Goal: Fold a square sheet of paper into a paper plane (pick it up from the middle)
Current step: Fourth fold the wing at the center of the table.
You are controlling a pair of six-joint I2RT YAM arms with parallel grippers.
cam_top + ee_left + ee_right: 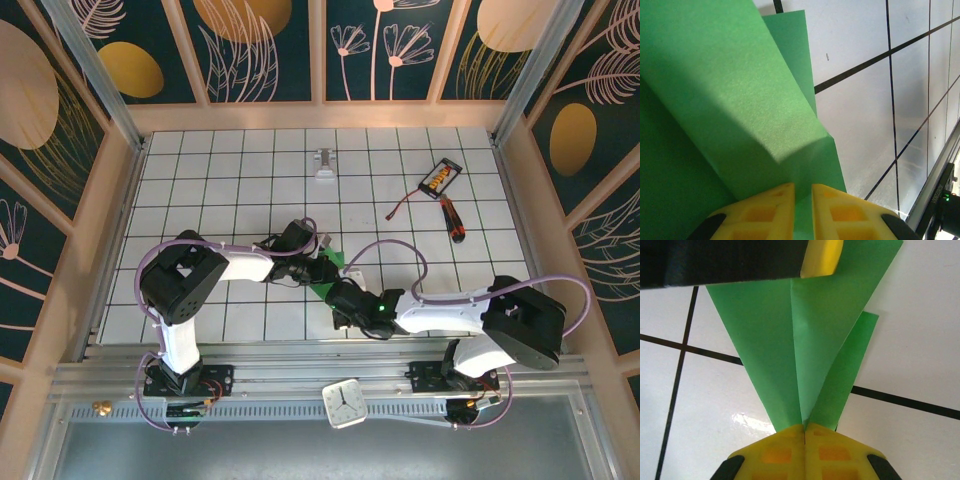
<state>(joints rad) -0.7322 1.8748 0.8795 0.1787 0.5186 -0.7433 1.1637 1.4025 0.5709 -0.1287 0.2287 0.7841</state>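
The square sheet of paper is folded into a bright green pointed paper plane point(326, 287) with a centre crease, lying low over the middle of the white grid table point(230, 190). My right gripper point(805, 426) is shut on its narrow pointed end, and the folded wings point(790, 350) fan out ahead of the yellow fingers. My left gripper point(803, 187) is part shut over the wider end, a layer of green paper point(730, 100) showing in the open gap between its fingers. In the top view the left gripper point(322, 262) and right gripper point(338, 292) almost meet. A yellow left fingertip point(822, 257) shows over the paper in the right wrist view.
A red-handled screwdriver point(454, 220) lies at the back right beside a black device point(440, 177) with a trailing cable. A small grey bracket point(325, 165) sits at the back centre. A white clock point(347, 403) rests on the near rail. Wooden walls surround the table.
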